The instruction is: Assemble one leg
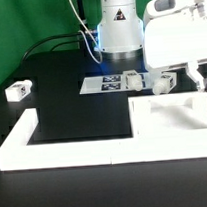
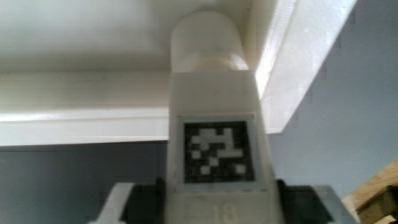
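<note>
Holding the leg (image 2: 215,95) in clenched pincer (image 2: 215,197), tag end between fingers (image 2: 132,205) — far right of exterior view, tip close to white panel (image 1: 164,108). Risk: tip snagging panel edge, twisting in grasp, seating crooked.

Black table (image 1: 61,104) bearing marker board (image 1: 105,83), white border rail (image 1: 75,151), small white part (image 1: 17,91)
</note>
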You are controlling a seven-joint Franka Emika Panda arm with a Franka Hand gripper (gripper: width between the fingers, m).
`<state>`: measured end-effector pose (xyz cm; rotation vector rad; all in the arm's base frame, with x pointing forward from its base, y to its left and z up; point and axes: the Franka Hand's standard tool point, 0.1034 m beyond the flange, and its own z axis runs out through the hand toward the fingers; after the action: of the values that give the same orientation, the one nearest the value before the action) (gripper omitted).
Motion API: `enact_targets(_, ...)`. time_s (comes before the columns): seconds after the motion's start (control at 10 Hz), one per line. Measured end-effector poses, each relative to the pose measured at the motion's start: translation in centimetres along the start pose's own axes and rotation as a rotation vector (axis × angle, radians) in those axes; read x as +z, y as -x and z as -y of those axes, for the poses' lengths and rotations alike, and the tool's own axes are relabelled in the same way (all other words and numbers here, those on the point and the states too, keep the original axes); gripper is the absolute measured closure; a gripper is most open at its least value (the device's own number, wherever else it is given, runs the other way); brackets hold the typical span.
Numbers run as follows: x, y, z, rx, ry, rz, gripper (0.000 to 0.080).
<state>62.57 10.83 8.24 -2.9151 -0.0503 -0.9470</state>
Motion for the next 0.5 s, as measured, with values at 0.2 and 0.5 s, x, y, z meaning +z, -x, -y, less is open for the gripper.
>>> enact_targets(0.2, 0.02, -0.03, 0.01, -0.001, -0.001, 0.009, 0.0512)
enact_targets(0.5, 0.33, 0.43, 0.83, 0.029, -0.02, 0.133, 0.0297)
